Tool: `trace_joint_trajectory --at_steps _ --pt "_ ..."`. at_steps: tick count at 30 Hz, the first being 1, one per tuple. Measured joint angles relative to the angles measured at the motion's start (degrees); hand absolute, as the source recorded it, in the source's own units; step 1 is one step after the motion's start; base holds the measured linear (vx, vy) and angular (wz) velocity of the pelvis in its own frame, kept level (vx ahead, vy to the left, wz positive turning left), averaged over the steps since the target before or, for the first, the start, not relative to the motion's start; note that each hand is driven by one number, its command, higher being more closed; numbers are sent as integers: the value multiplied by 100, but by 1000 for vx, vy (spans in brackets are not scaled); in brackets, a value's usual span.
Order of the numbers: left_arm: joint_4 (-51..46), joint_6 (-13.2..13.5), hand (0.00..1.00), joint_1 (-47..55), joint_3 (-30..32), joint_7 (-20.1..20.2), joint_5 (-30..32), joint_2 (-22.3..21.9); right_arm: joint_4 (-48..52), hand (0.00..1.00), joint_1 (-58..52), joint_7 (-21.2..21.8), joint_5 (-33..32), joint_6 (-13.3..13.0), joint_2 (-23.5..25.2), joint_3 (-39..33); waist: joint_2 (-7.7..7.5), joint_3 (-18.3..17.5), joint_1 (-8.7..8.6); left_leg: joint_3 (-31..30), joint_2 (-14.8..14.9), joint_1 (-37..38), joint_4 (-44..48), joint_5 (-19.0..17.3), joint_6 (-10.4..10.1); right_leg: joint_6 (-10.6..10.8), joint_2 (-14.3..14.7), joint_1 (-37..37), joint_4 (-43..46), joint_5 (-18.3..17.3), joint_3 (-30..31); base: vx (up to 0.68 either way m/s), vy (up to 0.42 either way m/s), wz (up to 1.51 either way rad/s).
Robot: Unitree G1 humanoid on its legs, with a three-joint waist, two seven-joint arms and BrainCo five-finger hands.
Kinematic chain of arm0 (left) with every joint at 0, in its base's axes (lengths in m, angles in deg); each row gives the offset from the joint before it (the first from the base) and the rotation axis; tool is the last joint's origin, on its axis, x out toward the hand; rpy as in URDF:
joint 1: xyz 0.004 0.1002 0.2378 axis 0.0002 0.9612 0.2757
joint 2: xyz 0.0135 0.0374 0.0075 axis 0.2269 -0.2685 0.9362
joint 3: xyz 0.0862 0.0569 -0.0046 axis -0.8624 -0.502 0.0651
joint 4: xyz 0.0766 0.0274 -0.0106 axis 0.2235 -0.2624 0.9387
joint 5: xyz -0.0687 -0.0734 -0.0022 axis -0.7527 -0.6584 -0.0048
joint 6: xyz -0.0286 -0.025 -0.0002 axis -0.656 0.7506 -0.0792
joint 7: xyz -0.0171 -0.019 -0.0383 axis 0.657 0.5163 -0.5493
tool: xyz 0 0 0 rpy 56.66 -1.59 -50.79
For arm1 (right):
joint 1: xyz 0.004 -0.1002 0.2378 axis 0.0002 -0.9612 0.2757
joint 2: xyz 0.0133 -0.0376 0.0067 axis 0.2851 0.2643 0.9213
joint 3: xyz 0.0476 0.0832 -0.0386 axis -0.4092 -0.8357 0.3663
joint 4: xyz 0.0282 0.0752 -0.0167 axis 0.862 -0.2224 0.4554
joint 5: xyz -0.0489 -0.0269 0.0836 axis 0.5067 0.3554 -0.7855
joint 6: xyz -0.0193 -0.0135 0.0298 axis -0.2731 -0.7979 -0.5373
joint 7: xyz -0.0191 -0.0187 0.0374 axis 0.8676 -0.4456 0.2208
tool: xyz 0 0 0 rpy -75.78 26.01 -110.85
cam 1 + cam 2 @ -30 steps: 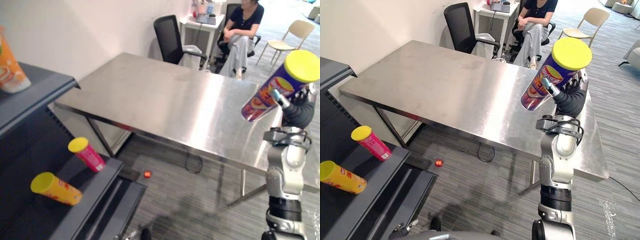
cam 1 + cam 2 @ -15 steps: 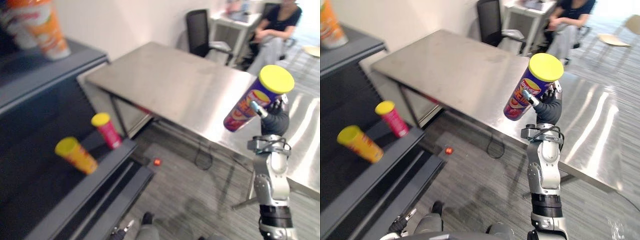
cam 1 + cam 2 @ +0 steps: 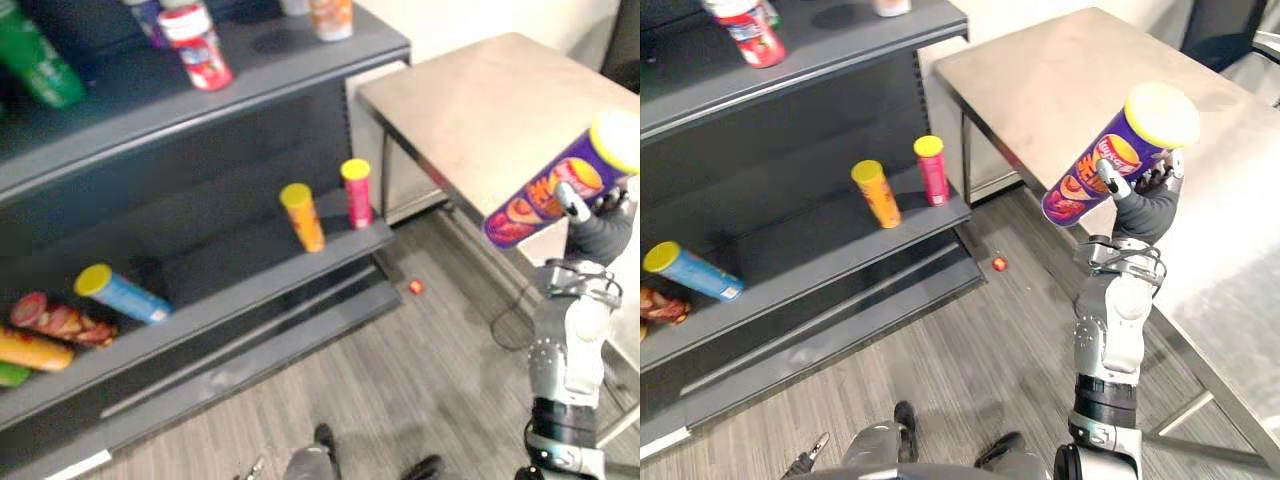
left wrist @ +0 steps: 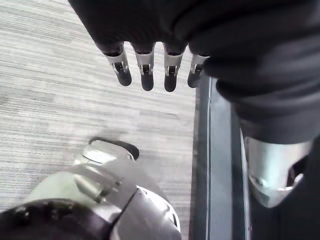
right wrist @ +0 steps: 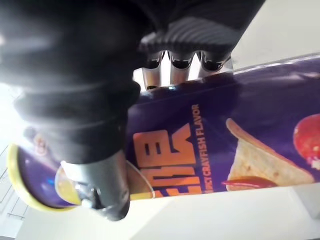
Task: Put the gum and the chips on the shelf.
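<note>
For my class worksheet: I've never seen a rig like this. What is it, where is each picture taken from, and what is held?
It is a humanoid robot. Two pictures come from cameras in its head, looking down; two from cameras on its wrists. Its right hand grips a purple chips can with a yellow lid, held up near a steel table. Its left hand hangs open over the grey floor. On the dark grey shelf stand a yellow can and a pink can; a blue can lies on its side.

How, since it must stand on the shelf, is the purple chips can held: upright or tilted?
Tilted. The purple chips can leans at a slant, yellow lid uppermost, with the right hand curled round it.
</note>
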Motion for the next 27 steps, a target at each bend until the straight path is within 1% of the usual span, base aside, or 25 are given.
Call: trace_joint_trajectory --at_steps 1,2,3,4,5,6,7,8,9,10,12,14,16,17,20,21,22,23,26,27 --pt "-3 2 0 -22 -4 11 5 2 32 100 -24 -5 1 0 9 -107 6 -4 -18 17 -34 -7 -99 -4 -11 2 -40 -11 71 1 -101 -78 183 89" --pt "-1 3 0 -85 -6 11 57 4 112 100 -85 -14 27 -3 8 -323 5 -2 -104 -17 -127 -53 -315 26 -53 11 -156 -41 246 -6 -291 -61 159 76" --pt "14 2 0 -108 -10 11 88 9 114 100 -101 -24 48 -4 16 -411 -13 7 -129 -46 -189 -49 -434 71 -68 21 -242 -56 335 -16 -337 -84 196 82" --pt "64 1 0 -125 -21 11 93 10 115 100 -161 -43 49 -4 35 -537 -58 9 -148 -143 -347 -44 -567 173 10 23 -423 -66 497 -16 -377 -91 233 61" --pt "135 -3 0 -120 -80 1 96 11 115 100 -211 -86 59 -4 37 -608 -65 9 -160 -186 -479 -29 -599 198 51 24 -588 -43 635 -17 -402 -69 193 48" --pt "163 -3 0 -114 -94 0 96 7 115 100 -229 -129 59 -4 37 -628 -70 13 -163 -182 -533 -19 -607 192 62 25 -660 -37 690 -17 -406 -57 176 29" --pt "187 -3 0 -110 -124 -6 96 20 115 100 -276 -189 64 -4 47 -678 -95 45 -166 -155 -609 -60 -544 82 123 36 -799 -36 820 -10 -407 -52 126 11" --pt "187 0 0 -113 -129 -8 98 37 114 100 -306 -226 77 -3 56 -687 -117 66 -167 -132 -624 -103 -468 24 176 46 -850 -29 863 -7 -406 -93 134 11" --pt "190 1 0 -120 -142 -8 105 98 114 100 -341 -274 188 -2 93 -704 -161 109 -193 -92 -617 -215 -240 -84 206 112 -911 -24 911 -23 -402 -105 104 8" --pt "193 2 0 -147 -184 -10 108 186 114 100 -344 -308 296 -2 111 -701 -210 191 -221 13 -559 -300 -35 -160 218 188 -920 -28 896 -43 -382 -126 95 8" --pt "198 2 0 -211 -178 -28 106 269 114 100 -346 -371 308 -3 112 -699 -253 311 -225 57 -495 -364 56 -173 230 222 -865 -43 846 -63 -369 -99 45 1" --pt "196 2 0 -299 -172 -54 103 324 126 100 -353 -406 441 -3 116 -699 -261 355 -214 248 -380 -444 -5 -168 223 296 -689 -167 653 -17 -227 -99 12 5" --pt "179 5 0 -344 -173 -66 104 322 126 100 -357 -406 466 -2 116 -694 -260 357 -227 366 -353 -421 -204 -88 127 333 -585 -281 518 11 -91 -21 -11 14" --pt "144 8 0 -343 -172 -66 104 327 126 100 -363 -404 498 -1 117 -674 -262 360 -222 432 -326 -435 -306 13 97 328 -555 -351 487 14 -35 7 -15 6" --pt "144 6 0 -336 -167 -57 99 326 126 100 -389 -394 510 1 125 -546 -274 367 -170 468 -279 -437 -457 243 104 324 -480 -414 484 22 -24 17 -30 -1" --pt "113 7 0 -338 -169 -44 95 325 125 100 -389 -385 510 1 128 -466 -296 381 -145 463 -261 -446 -459 276 76 270 -454 -423 470 49 -25 55 -48 -1" --pt "96 7 0 -339 -170 -36 93 325 124 100 -389 -372 510 1 142 -438 -306 388 -134 461 -248 -452 -451 282 76 250 -438 -424 461 58 -25 75 -51 0" --pt "66 11 0 -340 -174 -15 85 325 119 100 -389 -364 509 1 162 -363 -319 396 -126 448 -219 -477 -416 298 100 184 -394 -417 428 101 -37 93 -53 5" --pt "-149 64 0 -342 -184 11 50 318 80 100 -383 -298 503 1 160 -163 -355 430 -97 288 -110 -733 18 168 171 104 -302 -358 396 160 -149 117 -44 19" --pt "-253 71 0 -340 -187 14 20 318 41 100 -382 -238 504 7 159 -48 -380 513 -29 206 -60 -770 358 -36 204 104 -282 -208 395 162 -150 84 15 16"
